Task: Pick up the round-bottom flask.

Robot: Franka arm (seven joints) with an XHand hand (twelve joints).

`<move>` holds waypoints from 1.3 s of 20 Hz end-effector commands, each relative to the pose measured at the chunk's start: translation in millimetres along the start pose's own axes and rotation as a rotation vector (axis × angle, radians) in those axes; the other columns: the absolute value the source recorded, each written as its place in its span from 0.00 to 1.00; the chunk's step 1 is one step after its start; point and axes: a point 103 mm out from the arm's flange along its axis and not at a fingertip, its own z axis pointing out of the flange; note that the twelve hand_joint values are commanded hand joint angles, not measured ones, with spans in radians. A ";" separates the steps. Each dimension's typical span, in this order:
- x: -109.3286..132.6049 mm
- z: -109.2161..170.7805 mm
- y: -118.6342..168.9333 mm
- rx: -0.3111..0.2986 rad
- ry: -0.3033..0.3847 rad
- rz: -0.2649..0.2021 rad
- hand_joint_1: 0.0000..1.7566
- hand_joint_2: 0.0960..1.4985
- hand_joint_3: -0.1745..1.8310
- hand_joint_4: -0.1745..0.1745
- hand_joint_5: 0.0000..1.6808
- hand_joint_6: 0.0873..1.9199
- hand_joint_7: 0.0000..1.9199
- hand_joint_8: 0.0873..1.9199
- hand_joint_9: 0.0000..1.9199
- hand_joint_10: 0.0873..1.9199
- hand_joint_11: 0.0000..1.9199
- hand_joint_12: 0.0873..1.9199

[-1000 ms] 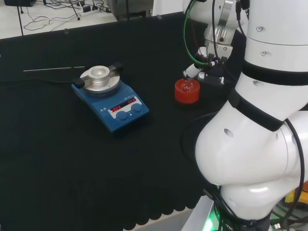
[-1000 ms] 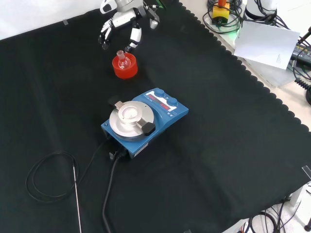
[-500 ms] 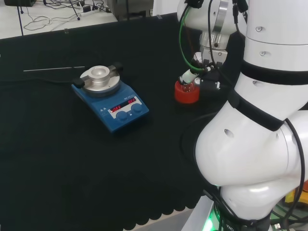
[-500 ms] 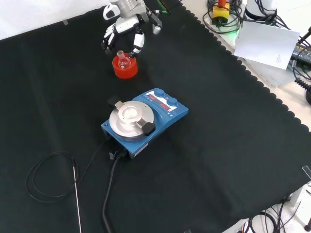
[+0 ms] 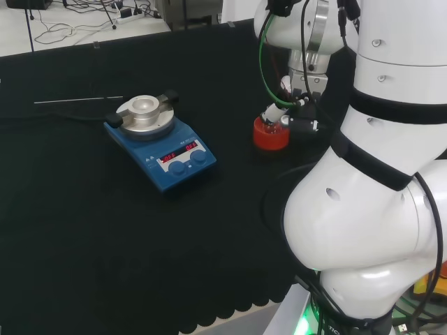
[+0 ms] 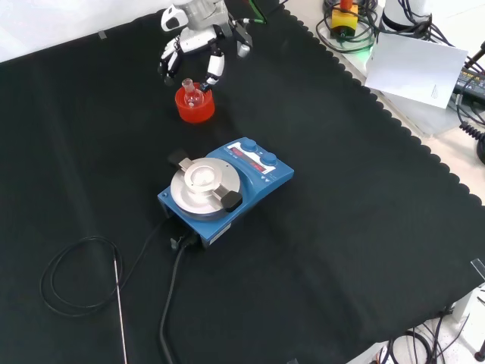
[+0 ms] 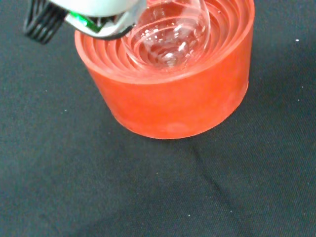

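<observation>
At the front view's upper left, the black and white hand (image 6: 193,47) hangs with spread, uncurled fingers around the clear glass round-bottom flask (image 6: 192,94), seated in its red ribbed ring stand (image 6: 195,106).

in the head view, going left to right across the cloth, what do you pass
thin metal rod → blue hotplate stirrer → red ribbed stand with the round-bottom flask in it and the hand over it → the arm's white links

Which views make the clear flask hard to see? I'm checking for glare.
Wrist view: the flask shows white glints and the red stand through it, with the hand blurred. Front view: the flask is faint. Head view: barely visible.
</observation>
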 end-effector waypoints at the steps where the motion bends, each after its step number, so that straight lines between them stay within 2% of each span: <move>1: 0.2 1.3 2.4 -0.011 -0.007 0.010 0.53 0.36 0.41 0.41 0.43 0.12 0.13 0.32 0.22 0.33 0.14 0.69; 4: -1.0 1.9 4.0 -0.014 -0.012 0.007 0.53 0.37 0.41 0.39 0.44 0.24 0.14 0.32 0.23 0.32 0.14 0.69; 6: 0.8 2.9 4.3 -0.018 -0.016 0.007 0.53 0.37 0.41 0.38 0.45 0.27 0.14 0.33 0.24 0.32 0.15 0.69; 14: 5.6 0.4 7.9 -0.036 -0.016 0.006 0.53 0.38 0.42 0.35 0.50 0.30 0.16 0.33 0.25 0.33 0.17 0.69; 17: 4.9 -1.7 8.3 -0.057 -0.034 0.012 0.53 0.41 0.41 0.30 0.57 0.30 0.17 0.33 0.27 0.32 0.19 0.68; 18: 4.8 -2.6 8.1 -0.069 -0.037 0.013 0.56 0.45 0.37 0.54 0.61 0.34 0.18 0.33 0.27 0.32 0.19 0.68; 19: 4.4 -3.7 7.9 -0.079 -0.042 0.013 0.59 0.49 0.34 0.70 0.64 0.37 0.19 0.34 0.29 0.32 0.20 0.68; 20: 5.8 -4.4 7.4 -0.084 -0.049 0.013 0.61 0.49 0.34 0.75 0.66 0.39 0.20 0.33 0.30 0.31 0.22 0.67; 22: 13.0 -3.1 5.1 -0.093 -0.062 0.014 0.63 0.46 0.38 0.72 0.68 0.41 0.22 0.33 0.33 0.29 0.25 0.66; 26: 3.9 -15.4 4.5 -0.097 -0.048 0.019 0.64 0.43 0.43 0.62 0.69 0.43 0.24 0.32 0.35 0.28 0.27 0.65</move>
